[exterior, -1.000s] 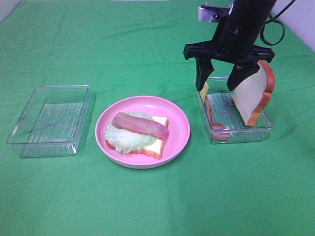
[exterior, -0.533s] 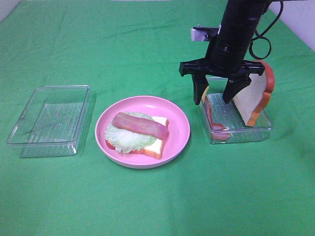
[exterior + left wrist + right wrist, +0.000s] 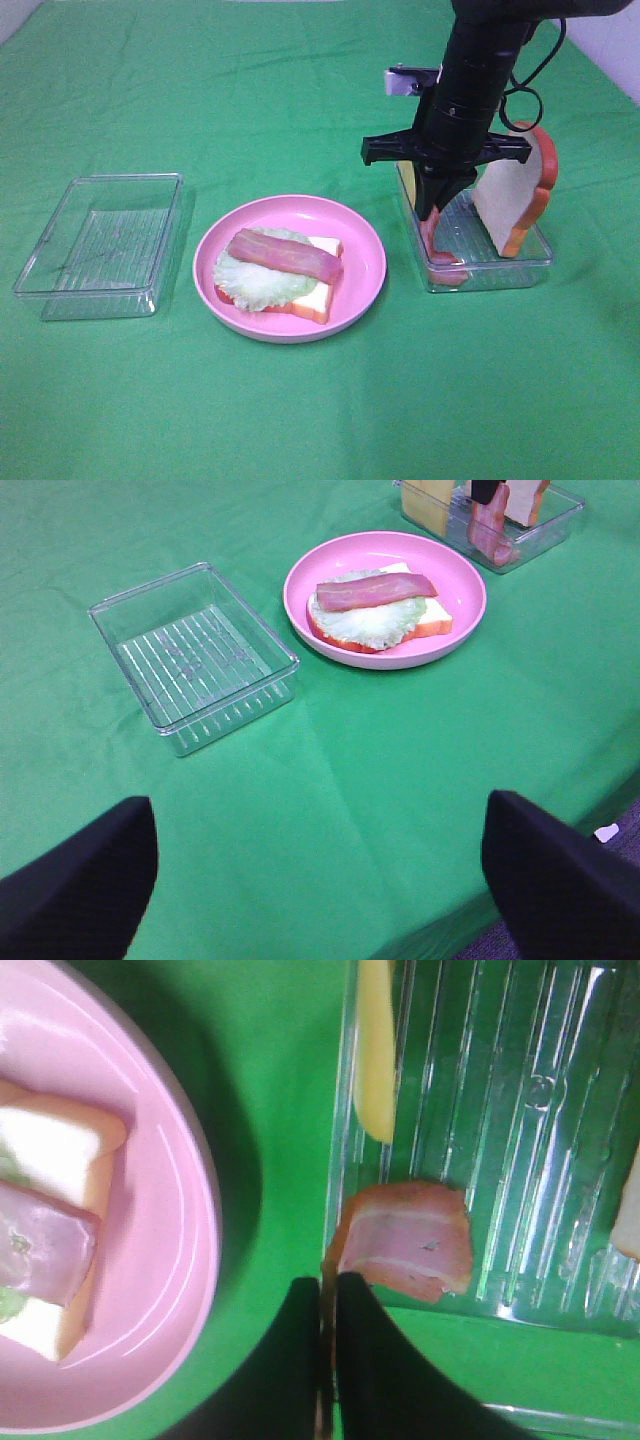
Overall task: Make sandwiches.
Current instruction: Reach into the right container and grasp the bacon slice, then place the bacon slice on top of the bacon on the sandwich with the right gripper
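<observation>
- The green worktop point(image 3: 300, 420) carries everything.
- The left tray point(image 3: 98, 298) lies at 9 o'clock from the plate, and the right tray point(image 3: 500, 272) sits just beside it at 3 o'clock.
- The pink plate point(image 3: 365, 265) sits mid-worktop.
- The sandwich point(image 3: 275, 280) lies on the plate, an open stack topped with bacon.
- A bread slice point(image 3: 510, 195) leans upright at the right tray's 3 o'clock end.
- The left claw point(image 3: 318, 810) hangs above the cloth, its fingers wide apart.
- The right claw point(image 3: 432, 208) reaches into the right tray's 9 o'clock end, clamped on the spare bacon strip point(image 3: 410, 1250).
- A cheese slice point(image 3: 375, 1060) stands against the same tray's wall, near the spare bacon strip.
</observation>
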### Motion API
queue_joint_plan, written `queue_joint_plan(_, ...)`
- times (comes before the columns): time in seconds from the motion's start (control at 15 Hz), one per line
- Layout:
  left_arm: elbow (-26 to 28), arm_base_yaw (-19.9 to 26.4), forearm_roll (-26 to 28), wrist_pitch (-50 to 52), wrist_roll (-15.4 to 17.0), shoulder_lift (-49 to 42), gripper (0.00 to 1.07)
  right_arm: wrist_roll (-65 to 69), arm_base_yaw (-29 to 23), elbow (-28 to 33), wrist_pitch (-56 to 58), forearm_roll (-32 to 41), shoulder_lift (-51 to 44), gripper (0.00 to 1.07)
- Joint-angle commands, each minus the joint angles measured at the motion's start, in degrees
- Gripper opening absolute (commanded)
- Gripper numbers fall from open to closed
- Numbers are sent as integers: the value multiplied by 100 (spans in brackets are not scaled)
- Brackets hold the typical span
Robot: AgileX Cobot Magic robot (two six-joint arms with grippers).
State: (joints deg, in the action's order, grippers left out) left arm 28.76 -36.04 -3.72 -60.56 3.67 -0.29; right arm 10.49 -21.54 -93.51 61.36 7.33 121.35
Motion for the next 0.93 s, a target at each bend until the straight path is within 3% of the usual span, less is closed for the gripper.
queue_joint_plan(0.07, -17, 0, -6, 63, 11, -115, 83, 23, -6, -29, 92, -40, -29, 0)
queue_joint_plan(0.53, -17, 0, -6, 63, 11, -115, 83, 17, -6, -120, 670, 189, -1031, 0)
queue_joint_plan(0.73, -17, 0, -6, 63, 11, -115, 83, -206, -6, -120, 888, 1398, -1782, 0)
queue_joint_plan(0.93, -17, 0, -6, 63, 11, -115, 83, -579, -132, -115, 602, 2355, -1776, 0)
